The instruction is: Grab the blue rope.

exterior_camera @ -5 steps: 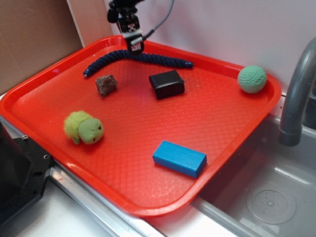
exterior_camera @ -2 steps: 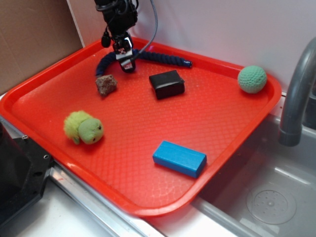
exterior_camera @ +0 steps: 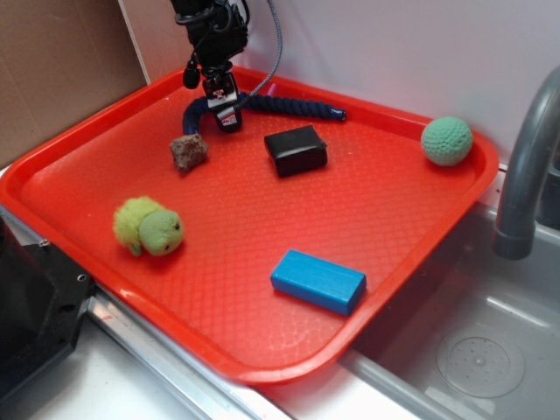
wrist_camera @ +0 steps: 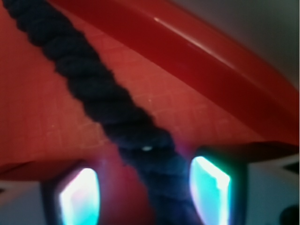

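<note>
We see a red plastic tray [exterior_camera: 105, 227] with a fine waffle texture and a raised, glossy rim. At its far edge the black claw [exterior_camera: 227, 118] reaches down over the left part of the blue rope [exterior_camera: 289, 106], a thick, dark navy twisted cord that lies along the back of the tray and bends downward at its left end. In the wrist view the rope [wrist_camera: 93, 93] runs diagonally over the tray floor [wrist_camera: 37, 117] and passes between the two fingers [wrist_camera: 208, 187]. The jaws sit open to either side of the rope, not yet pinching it.

Just beside the claw lies a rough brown rock [exterior_camera: 188, 150]. To its right sits a smooth black box [exterior_camera: 297, 149]. A knitted green ball [exterior_camera: 447, 140] rests in the far right corner. A fuzzy lime-green stuffed toy [exterior_camera: 147, 226] lies at the left, and a smooth light blue rectangular block [exterior_camera: 318, 281] near the front. A grey curved faucet [exterior_camera: 525, 166] stands over a steel sink [exterior_camera: 481, 359] at the right.
</note>
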